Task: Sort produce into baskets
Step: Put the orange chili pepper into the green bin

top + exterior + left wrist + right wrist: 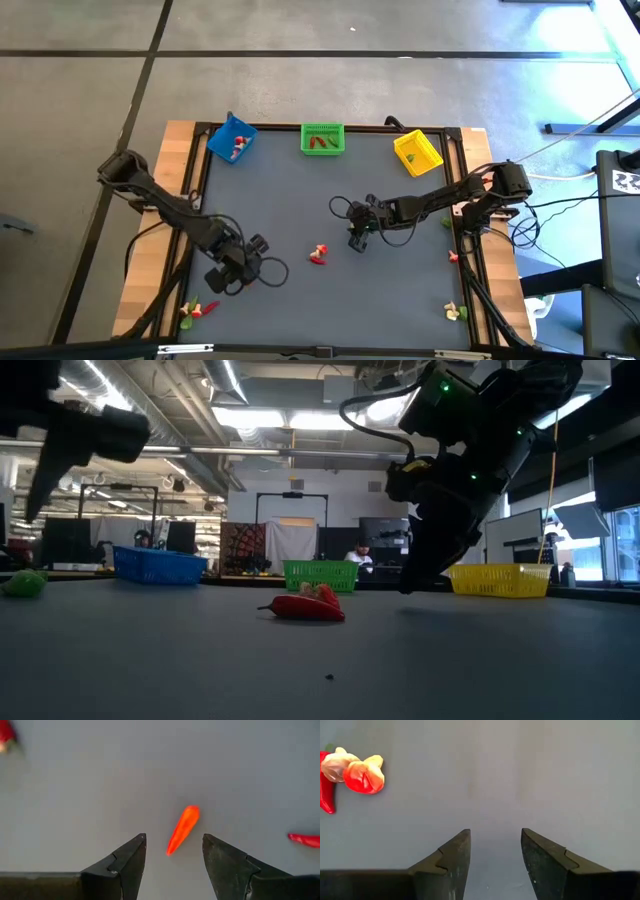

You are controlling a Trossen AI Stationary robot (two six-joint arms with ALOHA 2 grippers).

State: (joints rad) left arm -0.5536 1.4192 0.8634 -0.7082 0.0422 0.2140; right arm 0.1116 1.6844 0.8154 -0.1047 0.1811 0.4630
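— Dark grey is the surface [330,200], and it is framed by light wooden edges. What is placed at its far side?

— Three baskets are lined up there: the blue basket [232,139] toward the left, the green basket [322,138] in the middle, the yellow basket [417,151] toward the right. Small pieces are seen inside each one.

— Where is the left claw [240,268] found?

— It is held over the near left part of the surface. Its fingers are spread, and in the left wrist view an orange-red carrot piece [183,829] is seen lying on the surface just in front of the gap between them. Nothing is pinched.

— And the right claw [358,238]?

— It is held near the middle of the surface, also spread and without anything inside. A small cluster of red and pale pieces [318,254] lies just beside it, toward the left arm.

— Is other produce seen?

— Yes. More pieces [196,311] lie at the near left corner, whitish pieces [455,313] at the near right corner, and a red piece [453,257] at the right edge.
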